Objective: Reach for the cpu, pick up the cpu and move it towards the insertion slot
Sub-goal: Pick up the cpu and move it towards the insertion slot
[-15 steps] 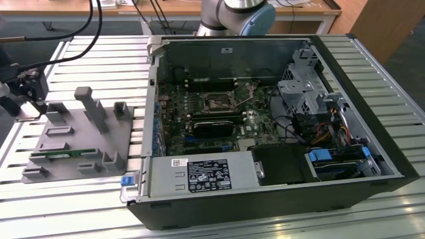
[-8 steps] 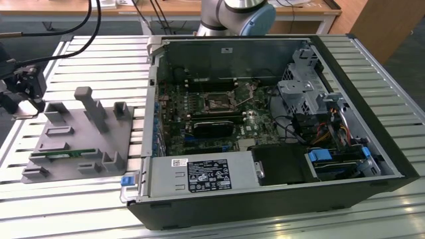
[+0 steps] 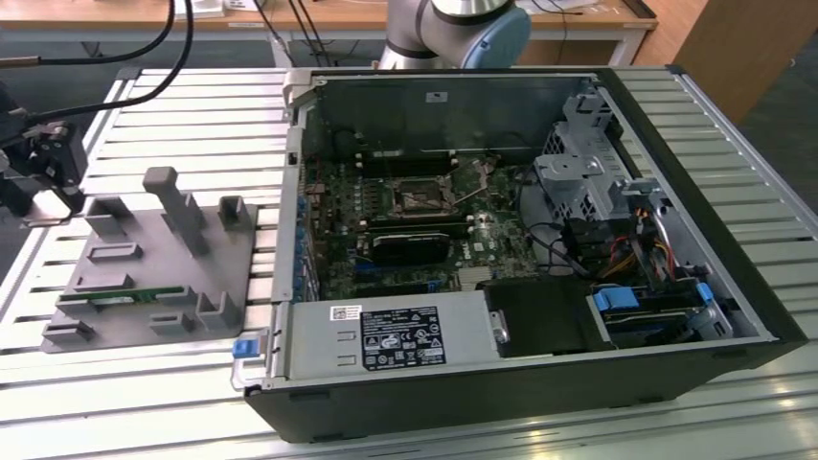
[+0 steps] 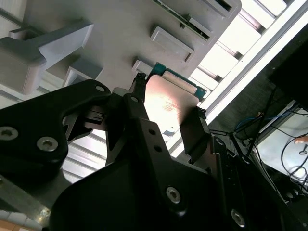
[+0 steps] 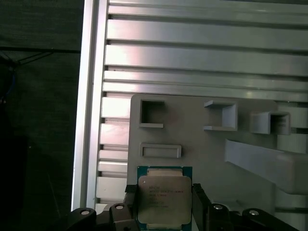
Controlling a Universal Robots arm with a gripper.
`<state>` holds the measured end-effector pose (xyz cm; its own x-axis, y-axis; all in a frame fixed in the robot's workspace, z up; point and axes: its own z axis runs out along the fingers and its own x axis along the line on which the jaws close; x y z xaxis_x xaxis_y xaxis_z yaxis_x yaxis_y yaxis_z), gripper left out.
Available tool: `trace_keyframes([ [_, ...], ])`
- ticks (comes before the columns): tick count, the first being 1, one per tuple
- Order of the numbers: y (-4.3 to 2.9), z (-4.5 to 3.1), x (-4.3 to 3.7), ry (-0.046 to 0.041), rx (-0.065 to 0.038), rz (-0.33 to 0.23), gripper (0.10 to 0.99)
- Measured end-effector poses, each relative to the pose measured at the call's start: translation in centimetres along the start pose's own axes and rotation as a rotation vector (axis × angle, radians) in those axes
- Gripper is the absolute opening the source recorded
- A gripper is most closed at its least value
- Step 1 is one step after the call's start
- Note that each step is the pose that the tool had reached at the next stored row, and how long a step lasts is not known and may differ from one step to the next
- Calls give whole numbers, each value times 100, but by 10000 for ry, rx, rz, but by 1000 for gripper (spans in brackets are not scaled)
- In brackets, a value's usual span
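Gripper (image 5: 163, 206) sits at the far left of the exterior view, above the outer edge of the grey fixture tray (image 3: 128, 278), while the arm's base (image 3: 461, 24) rises behind the open computer case (image 3: 537, 383). Its two black fingers (image 5: 198, 204) are drawn in to the width of the cpu (image 5: 163, 195) and press on opposite edges. The cpu is slightly oblong, with its silver lid facing the first wrist view's camera and its green rim showing. It lies between the fingertips, well apart from the insertion slot (image 3: 420, 197).
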<state>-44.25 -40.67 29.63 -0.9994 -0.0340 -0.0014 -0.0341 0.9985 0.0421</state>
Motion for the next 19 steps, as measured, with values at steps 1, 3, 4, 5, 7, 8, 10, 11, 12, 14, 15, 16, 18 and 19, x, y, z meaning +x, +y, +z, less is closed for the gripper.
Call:
trace_keyframes([
  [1,0,-4,0,-1,0,0,537],
  [3,1,-16,0,2,1,0,537],
  [4,1,-20,0,1,0,0,537],
  [5,2,-25,0,1,0,0,537],
  [7,3,-42,0,2,1,0,537],
  [8,4,-57,0,2,3,0,537],
  [10,5,-88,0,1,7,0,537],
  [11,6,-106,0,1,7,0,537],
  [12,7,-124,0,0,7,0,537],
  [14,8,-162,0,1,8,0,537],
  [15,9,-177,0,1,8,0,537],
  [16,10,-192,0,1,8,0,537],
  [18,11,-221,0,1,8,0,537],
  [19,12,-233,0,1,8,-1,537],
])
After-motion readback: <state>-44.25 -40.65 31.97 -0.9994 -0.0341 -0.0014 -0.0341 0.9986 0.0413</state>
